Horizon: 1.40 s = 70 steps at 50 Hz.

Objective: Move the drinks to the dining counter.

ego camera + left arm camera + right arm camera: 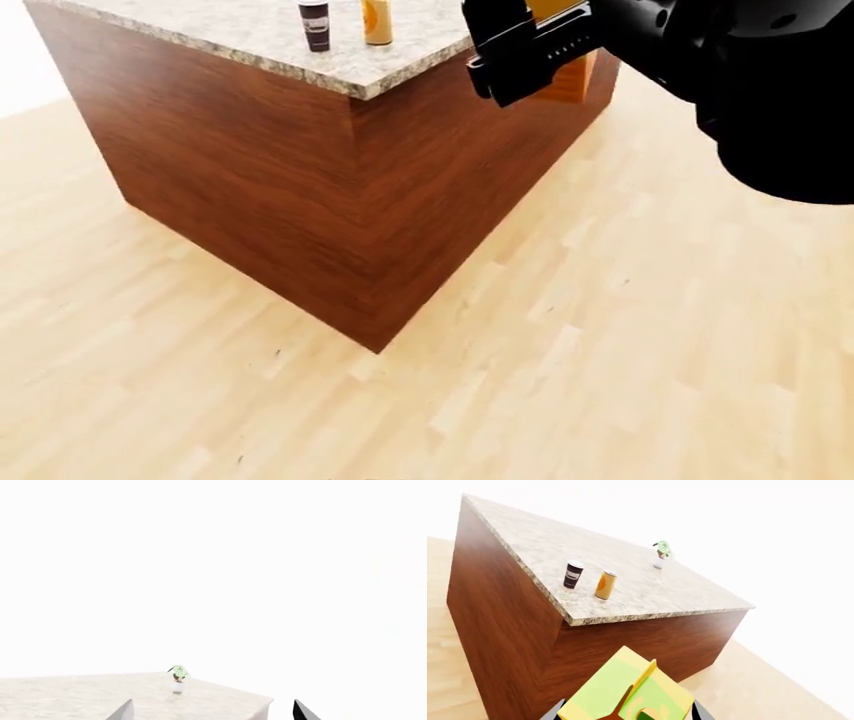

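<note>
We see the dining counter (254, 40) filling the upper left of the head view, its speckled granite top on dark reddish wood sides, standing on a light wood floor (601, 350). On the granite near the corner edge stands the dark brown paper cup (314, 25), and just beside it at its 3 o'clock the orange-yellow can (378, 22), the two upright and apart. In the right wrist view a small potted plant (661, 553) stands farther back on the same top, at about 1 o'clock from the can and well apart from it. Further right in the head view, our right gripper (534, 50) hangs beside the counter's side, above the level of the top, and an orange patch of the juice carton (571, 78) shows just behind it. In the right wrist view the carton's gabled top sits between the two fingers (554, 711), which are clamped on it. Our left gripper (213, 712) shows only two fingertips, set wide apart with nothing between them, above the pale counter top with the plant at 12 o'clock.
</note>
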Tool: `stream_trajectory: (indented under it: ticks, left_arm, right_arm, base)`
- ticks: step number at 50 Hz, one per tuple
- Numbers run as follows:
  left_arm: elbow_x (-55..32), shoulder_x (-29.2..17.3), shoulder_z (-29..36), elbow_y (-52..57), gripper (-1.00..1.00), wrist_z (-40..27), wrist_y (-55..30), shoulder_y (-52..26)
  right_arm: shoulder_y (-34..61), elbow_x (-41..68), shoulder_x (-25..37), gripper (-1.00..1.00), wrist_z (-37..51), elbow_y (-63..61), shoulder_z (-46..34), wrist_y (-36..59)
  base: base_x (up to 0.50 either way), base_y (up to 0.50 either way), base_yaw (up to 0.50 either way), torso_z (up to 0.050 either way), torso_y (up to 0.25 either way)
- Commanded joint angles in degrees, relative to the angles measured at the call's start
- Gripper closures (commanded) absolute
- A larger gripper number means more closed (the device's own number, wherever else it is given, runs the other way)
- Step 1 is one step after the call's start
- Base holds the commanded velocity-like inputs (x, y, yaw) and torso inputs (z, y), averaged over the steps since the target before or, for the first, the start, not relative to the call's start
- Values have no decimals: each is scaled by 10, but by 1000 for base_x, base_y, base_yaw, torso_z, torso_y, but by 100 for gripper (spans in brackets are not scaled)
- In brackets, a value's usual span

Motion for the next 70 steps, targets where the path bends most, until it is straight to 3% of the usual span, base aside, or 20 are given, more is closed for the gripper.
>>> stream_trajectory:
  ticks: [1,26,32,41,70]
  left_arm:
    - [2,-1,-1,0,-100,2,0,2]
    - [3,0,-1,3,-100,3,-1,5]
    - [3,0,-2,2,-100,3,-1,5]
    - [2,1,-1,3,-100,2,-2,5]
    - [5,2,-2,2,-100,4,-2,8]
  right_arm:
    - [11,-35,0,100,0,4,11,9]
    - [4,-42,-1,100,-6,5,10,4]
    - [-19,-31,8,100,14,2,33,-39]
    - [-21,-39,10,100,-3,-9,52,-59]
    - [-31,-46,8,100,2,-1,24,-36]
  base:
    - [0,0,500,0,0]
    - [0,0,500,0,2]
    - [-13,12,500,0,2]
    - [0,0,2,1,1]
    - [-495,172,0,0,3]
